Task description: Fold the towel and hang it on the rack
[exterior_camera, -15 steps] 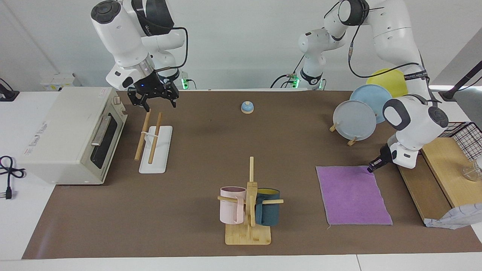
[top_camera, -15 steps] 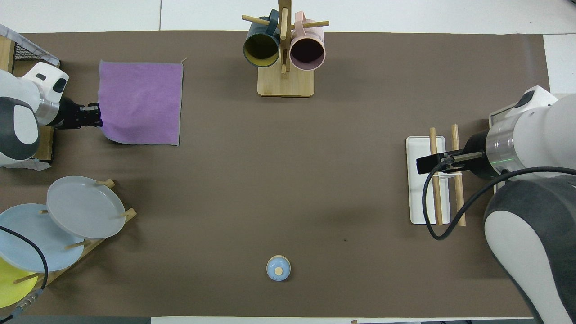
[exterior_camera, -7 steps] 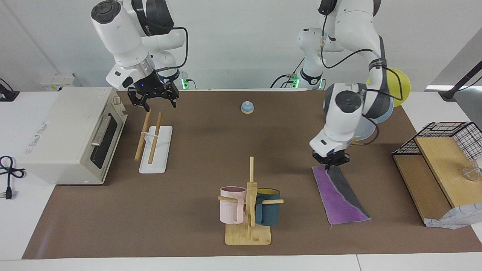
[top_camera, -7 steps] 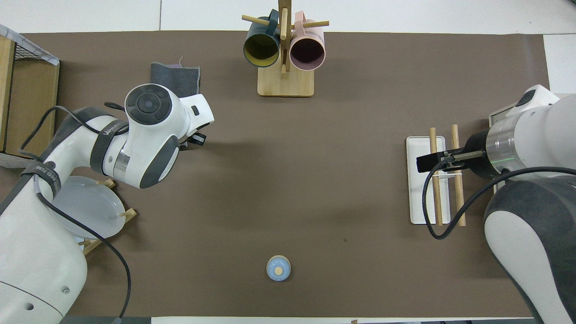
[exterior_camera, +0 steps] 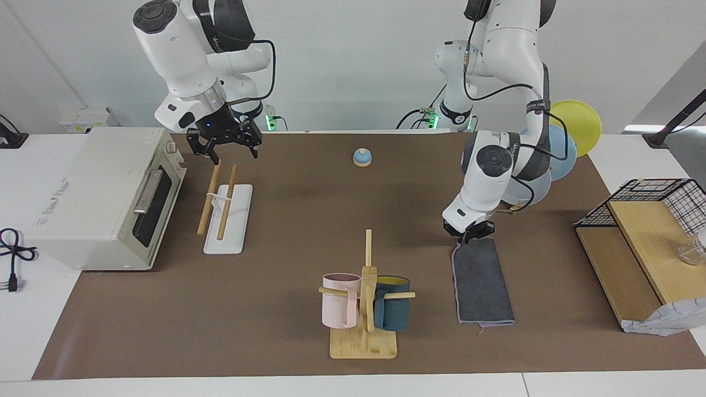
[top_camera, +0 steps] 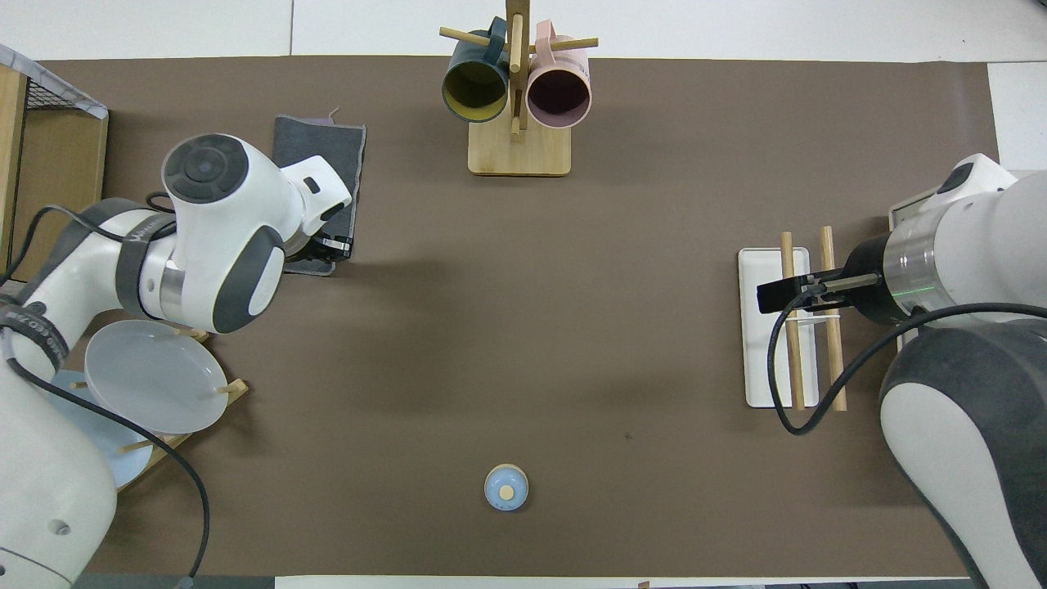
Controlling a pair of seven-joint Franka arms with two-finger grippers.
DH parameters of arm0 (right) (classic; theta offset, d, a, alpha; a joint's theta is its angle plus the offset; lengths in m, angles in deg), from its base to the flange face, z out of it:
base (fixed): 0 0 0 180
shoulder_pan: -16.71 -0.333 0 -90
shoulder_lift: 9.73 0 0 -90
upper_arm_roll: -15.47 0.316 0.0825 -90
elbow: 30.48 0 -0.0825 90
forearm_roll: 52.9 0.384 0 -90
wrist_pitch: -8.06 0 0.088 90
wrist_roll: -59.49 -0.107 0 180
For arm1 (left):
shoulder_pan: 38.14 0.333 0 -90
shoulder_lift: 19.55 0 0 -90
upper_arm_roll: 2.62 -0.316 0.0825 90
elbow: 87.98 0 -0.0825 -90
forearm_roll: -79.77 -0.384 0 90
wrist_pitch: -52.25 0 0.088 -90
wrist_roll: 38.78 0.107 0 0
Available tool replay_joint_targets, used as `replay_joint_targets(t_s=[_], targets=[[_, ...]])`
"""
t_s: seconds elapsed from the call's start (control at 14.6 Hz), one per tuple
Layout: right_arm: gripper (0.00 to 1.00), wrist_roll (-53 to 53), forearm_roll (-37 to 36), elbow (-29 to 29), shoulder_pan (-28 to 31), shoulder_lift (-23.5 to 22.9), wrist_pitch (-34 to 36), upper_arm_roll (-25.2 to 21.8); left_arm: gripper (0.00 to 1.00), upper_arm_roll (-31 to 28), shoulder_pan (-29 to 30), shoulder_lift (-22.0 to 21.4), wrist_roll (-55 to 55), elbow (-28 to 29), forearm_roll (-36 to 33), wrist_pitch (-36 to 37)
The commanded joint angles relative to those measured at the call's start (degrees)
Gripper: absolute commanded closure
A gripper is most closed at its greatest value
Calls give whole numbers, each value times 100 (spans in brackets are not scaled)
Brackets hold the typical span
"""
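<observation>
The towel (exterior_camera: 483, 284) lies flat on the desk (exterior_camera: 276, 331) toward the left arm's end. It is folded into a long strip with the dark grey face up, and a thin purple edge peeks out at the end far from the robots. It sits beside the mug tree (exterior_camera: 366, 298), which holds a pink mug and a dark blue mug. The left pincer (exterior_camera: 470, 236) is down at the towel's near end. It may be touching the cloth there, but I cannot tell if its tips are apart or together. The rack (exterior_camera: 223, 207) stands well apart at the right arm's end of the desk, next to the white oven (exterior_camera: 105, 198). The right pincer (exterior_camera: 223, 144) waits over the middle of the rack's two wooden rods with its tips apart, holding nothing.
</observation>
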Motion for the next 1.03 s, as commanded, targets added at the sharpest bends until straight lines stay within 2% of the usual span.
replay_joint_targets(t_s=[0.0,0.21,0.55,0.89,0.96], targets=[[0,88,131,195,27,167,-161,21,0,10,458,-77,466,-409,870,397],[0,79,131,203,27,167,-161,21,0,10,969,-33,1056,-226,1637,-191],[0,-254,140,282,-105,203,-240,21,0,19,1365,635,2084,-251,2498,-781],[0,-255,140,388,-175,247,-354,21,0,28,1383,846,2121,-278,2754,-834],[0,-255,140,388,-175,247,-355,21,4,71,1366,872,2121,-269,2824,-921]])
